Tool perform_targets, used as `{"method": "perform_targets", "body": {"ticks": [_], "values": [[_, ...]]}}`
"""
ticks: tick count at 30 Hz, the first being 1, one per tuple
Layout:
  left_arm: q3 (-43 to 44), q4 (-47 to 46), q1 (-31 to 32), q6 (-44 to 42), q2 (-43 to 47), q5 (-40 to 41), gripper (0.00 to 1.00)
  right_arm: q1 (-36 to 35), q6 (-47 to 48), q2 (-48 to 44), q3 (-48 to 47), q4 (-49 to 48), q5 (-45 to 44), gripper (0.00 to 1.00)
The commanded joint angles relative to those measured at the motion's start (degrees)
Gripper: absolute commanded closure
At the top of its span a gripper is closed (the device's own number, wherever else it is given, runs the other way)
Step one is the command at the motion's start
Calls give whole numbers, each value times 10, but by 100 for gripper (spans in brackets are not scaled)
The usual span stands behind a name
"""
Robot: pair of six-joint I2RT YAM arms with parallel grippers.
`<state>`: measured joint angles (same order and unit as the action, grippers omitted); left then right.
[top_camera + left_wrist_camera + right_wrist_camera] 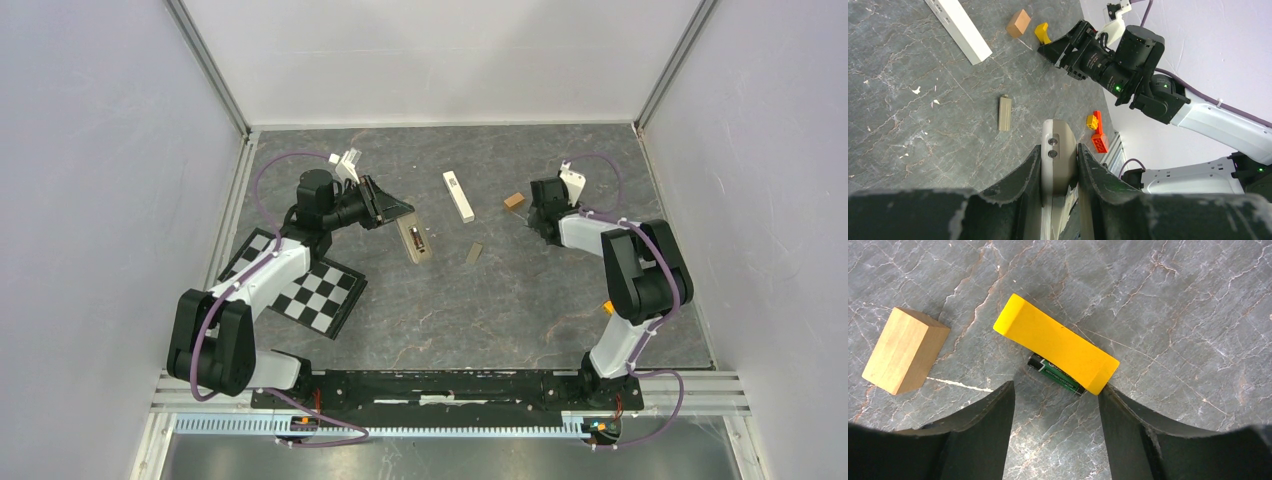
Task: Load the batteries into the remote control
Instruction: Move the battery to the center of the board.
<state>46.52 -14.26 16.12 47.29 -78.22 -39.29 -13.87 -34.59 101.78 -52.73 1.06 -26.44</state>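
Observation:
My left gripper [1059,151] is shut on the remote control [1058,134], gripping its grey-olive body by the sides. In the top view the remote [414,241] sticks out from the left gripper [398,214] well above the table, its dark recess facing up. One green-labelled battery [1058,376] lies on the table, partly hidden under a yellow curved piece [1055,344]. My right gripper [1055,391] is open, and its fingers straddle bare table just short of the battery. That battery is hidden in the top view [530,214]. Another battery is visible in the remote's recess.
A long white bar [458,195] lies at mid-table and a small grey-olive flat piece [475,253] lies beside the remote. A brown block [905,350] sits left of the yellow piece. Orange and yellow bricks [1098,132] lie by the right arm. A checkerboard [310,290] lies on the left.

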Motion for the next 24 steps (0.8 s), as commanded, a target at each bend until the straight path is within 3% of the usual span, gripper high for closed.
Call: {"method": "perform_targets", "body": {"ticks": [1,16,24], "values": [[3,-32,1,-5,7,-12,98,-3,5,3,5,2,21,35],[3,-31,1,-7,10,-11,98,-4,60,6,10,-12,27,70],[0,-29,0,-8,13,-8,98,-12,82,-33,54,-1,88,81]]}}
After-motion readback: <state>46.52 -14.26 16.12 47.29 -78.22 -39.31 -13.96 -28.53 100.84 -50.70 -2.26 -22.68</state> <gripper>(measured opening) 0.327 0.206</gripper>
